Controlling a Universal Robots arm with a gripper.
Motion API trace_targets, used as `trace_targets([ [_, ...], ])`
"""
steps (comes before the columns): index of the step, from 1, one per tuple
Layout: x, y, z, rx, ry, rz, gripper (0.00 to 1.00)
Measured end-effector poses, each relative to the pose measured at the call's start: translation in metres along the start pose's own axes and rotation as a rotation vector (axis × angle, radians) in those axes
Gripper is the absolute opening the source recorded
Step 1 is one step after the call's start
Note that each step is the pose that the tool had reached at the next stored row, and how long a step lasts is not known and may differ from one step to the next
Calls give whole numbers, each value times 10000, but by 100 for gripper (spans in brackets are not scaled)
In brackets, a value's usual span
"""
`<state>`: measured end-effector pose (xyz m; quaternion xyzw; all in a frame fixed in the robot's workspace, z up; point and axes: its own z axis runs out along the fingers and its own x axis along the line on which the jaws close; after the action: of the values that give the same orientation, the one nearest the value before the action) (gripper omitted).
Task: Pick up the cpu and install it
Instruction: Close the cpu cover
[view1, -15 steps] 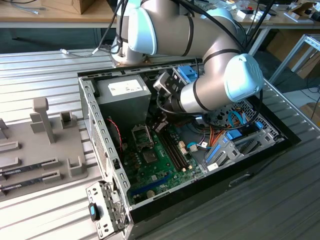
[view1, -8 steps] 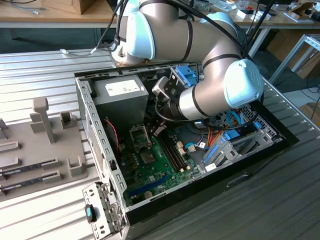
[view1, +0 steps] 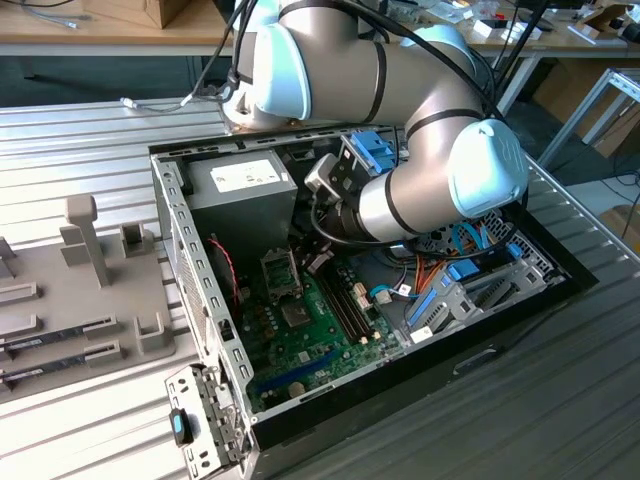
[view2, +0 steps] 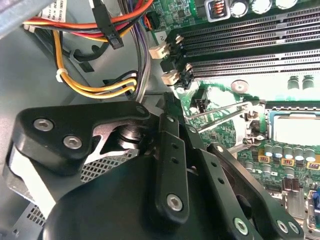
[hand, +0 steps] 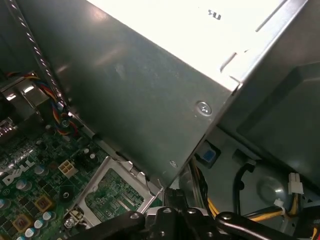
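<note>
Hovering inside the computer case (view1: 200, 300), the hand (view2: 167, 107), fingers drawn narrow with no cpu visible between them, sits just beside the open socket (view2: 295, 127) near the middle of the frame.

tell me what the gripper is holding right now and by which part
It is holding nothing. The gripper hangs inside the computer case near the open socket frame, but its fingertips are shut, and no cpu can be made out at them.
</note>
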<state>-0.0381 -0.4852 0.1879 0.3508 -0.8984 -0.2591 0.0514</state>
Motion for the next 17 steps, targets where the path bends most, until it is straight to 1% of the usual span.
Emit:
trace_targets([
  [2, -4, 13, -21, -7, -6, -5, 11],
  [11, -7, 37, -63, -9, -2, -13, 11],
  [17, -10, 61, -106, -12, 2, -22, 11],
])
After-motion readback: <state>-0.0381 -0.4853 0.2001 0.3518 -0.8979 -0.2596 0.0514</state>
